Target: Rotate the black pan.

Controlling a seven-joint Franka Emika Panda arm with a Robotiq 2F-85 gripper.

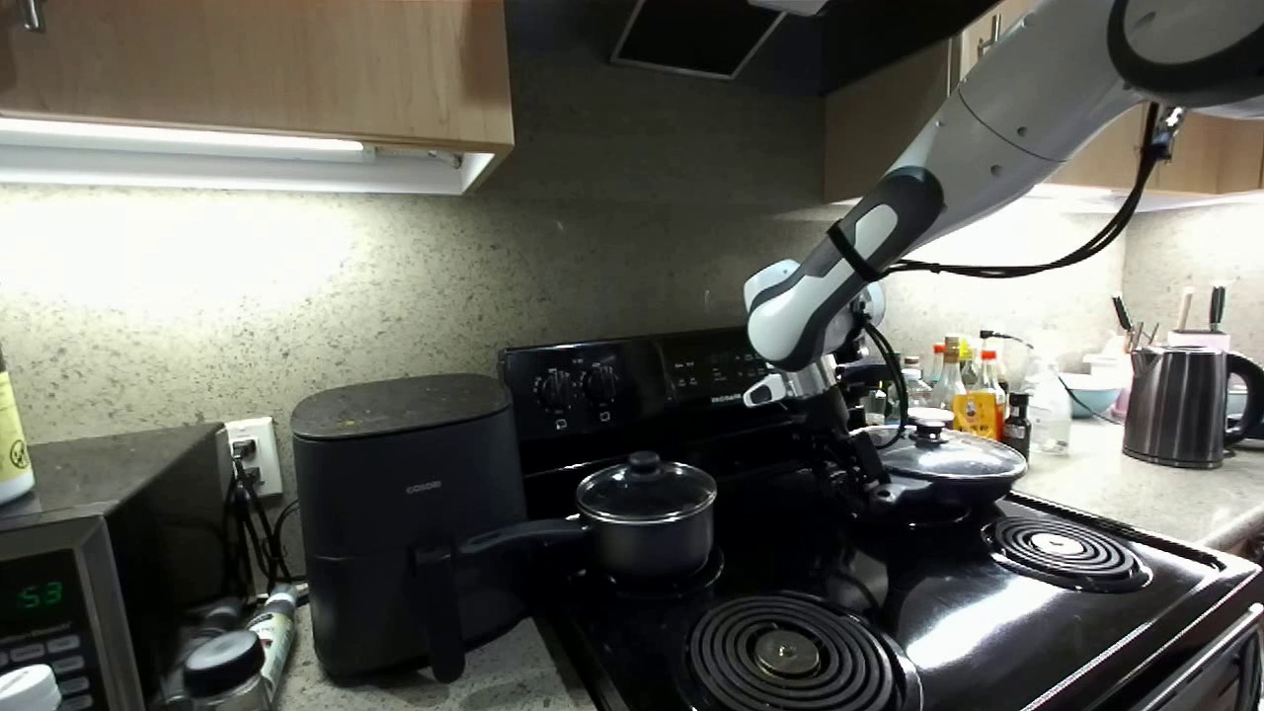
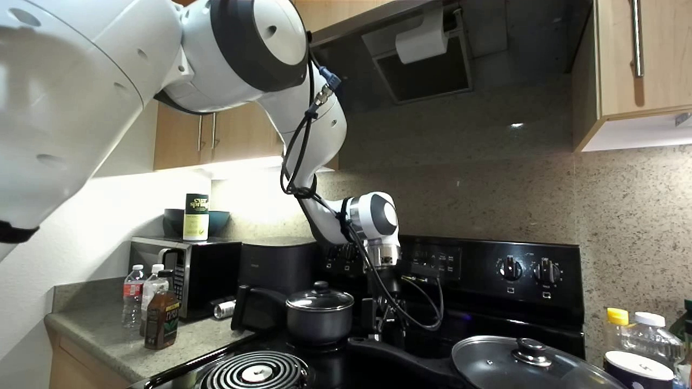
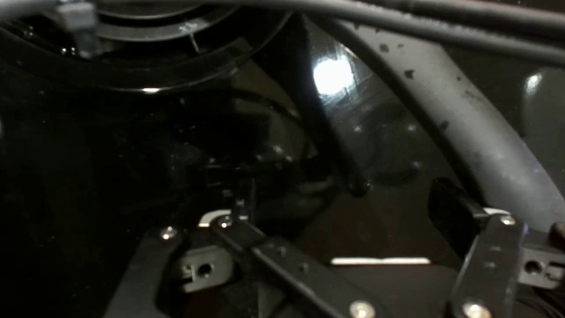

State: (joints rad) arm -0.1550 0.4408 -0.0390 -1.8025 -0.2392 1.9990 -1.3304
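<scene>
The wide, shallow black pan (image 1: 966,494) sits level at right of centre in an exterior view, its domed glass lid (image 1: 960,460) with rounded knob (image 1: 930,429) in place, while at lower right in an exterior view its long black handle (image 2: 403,356) points leftward.

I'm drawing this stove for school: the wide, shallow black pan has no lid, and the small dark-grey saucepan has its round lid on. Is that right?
Not quite: the wide, shallow black pan has a shiny domed lid on, as both exterior views show. The small dark-grey saucepan does have its round lid on.
</scene>
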